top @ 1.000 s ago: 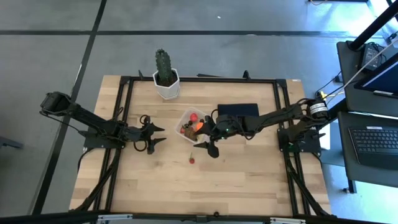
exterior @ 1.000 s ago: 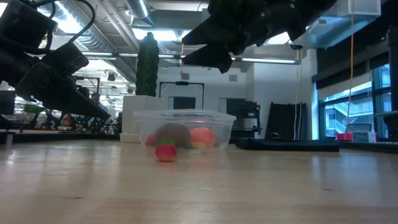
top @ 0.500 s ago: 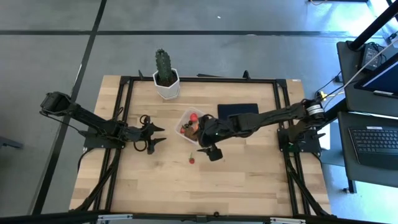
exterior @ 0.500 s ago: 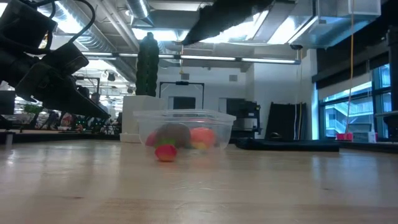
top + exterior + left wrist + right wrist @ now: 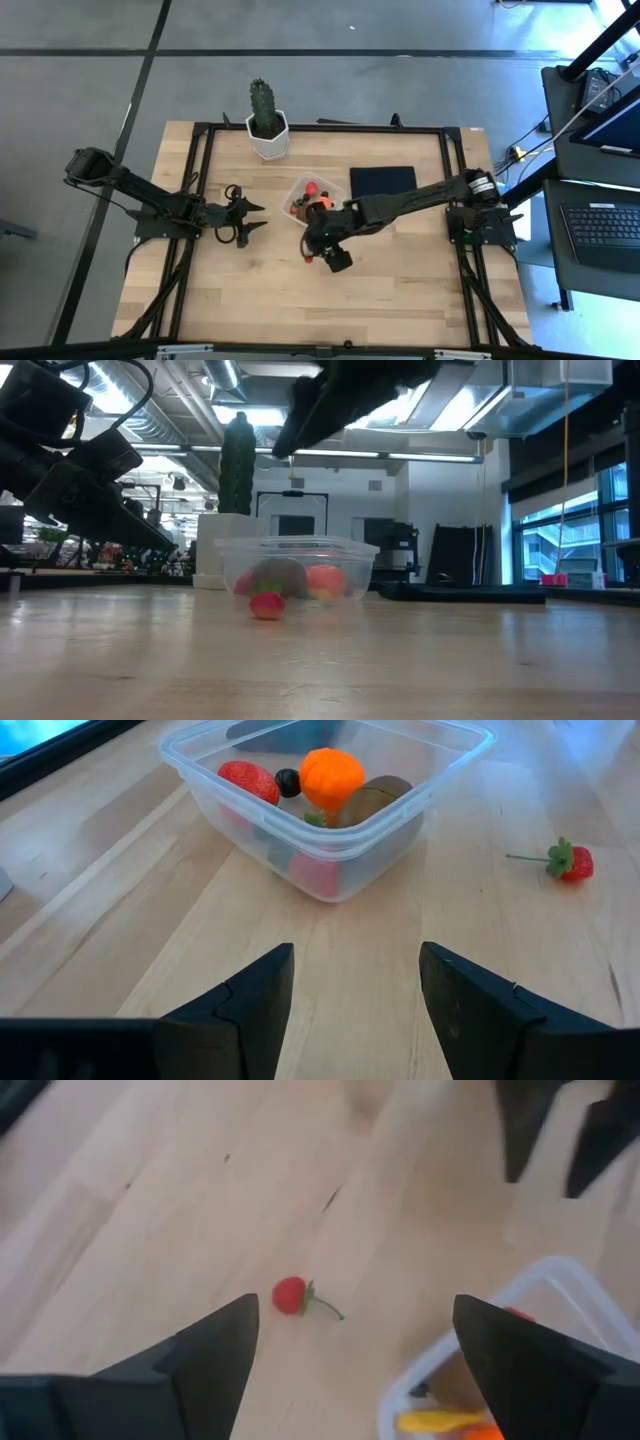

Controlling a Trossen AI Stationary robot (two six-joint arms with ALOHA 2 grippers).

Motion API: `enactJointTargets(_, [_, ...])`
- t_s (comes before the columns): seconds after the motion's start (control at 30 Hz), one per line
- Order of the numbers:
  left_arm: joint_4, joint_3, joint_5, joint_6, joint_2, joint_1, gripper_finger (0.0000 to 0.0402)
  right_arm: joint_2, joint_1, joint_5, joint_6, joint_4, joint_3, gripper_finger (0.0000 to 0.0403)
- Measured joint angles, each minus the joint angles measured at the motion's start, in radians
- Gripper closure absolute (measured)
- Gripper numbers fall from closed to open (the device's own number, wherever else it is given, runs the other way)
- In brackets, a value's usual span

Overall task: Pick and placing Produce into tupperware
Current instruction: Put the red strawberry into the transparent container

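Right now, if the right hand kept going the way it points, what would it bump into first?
Probably the little red strawberry lying on the table. It sits between the open right hand's fingers, though depth is unclear.

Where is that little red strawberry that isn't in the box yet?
The strawberry lies alone on the wooden table, just in front of the clear container, with the right end effector hovering open above it.

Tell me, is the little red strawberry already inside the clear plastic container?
No. The strawberry lies on the bare wooden table, apart from the container, which holds the other pieces.
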Motion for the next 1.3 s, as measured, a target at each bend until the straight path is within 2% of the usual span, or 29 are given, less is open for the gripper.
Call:
enactJointTargets(0.17, [-0.001, 0.0, 0.0, 0.0, 0.0, 0.0, 0.0193, 0.09, 0.005, -0.002, -0.03, 0.003, 0.041, 0.0071])
enactJointTargets(0.6, [-0.004, 0.0, 0.0, 0.0, 0.0, 0.0, 0.0193, 0.23, 0.028, -0.001, -0.06, 0.047, 0.043, 0.0071])
enactJointTargets(1.3, [-0.012, 0.0, 0.0, 0.0, 0.0, 0.0, 0.0193, 0.31, 0.021, 0.0, -0.094, 0.096, 0.041, 0.0071])
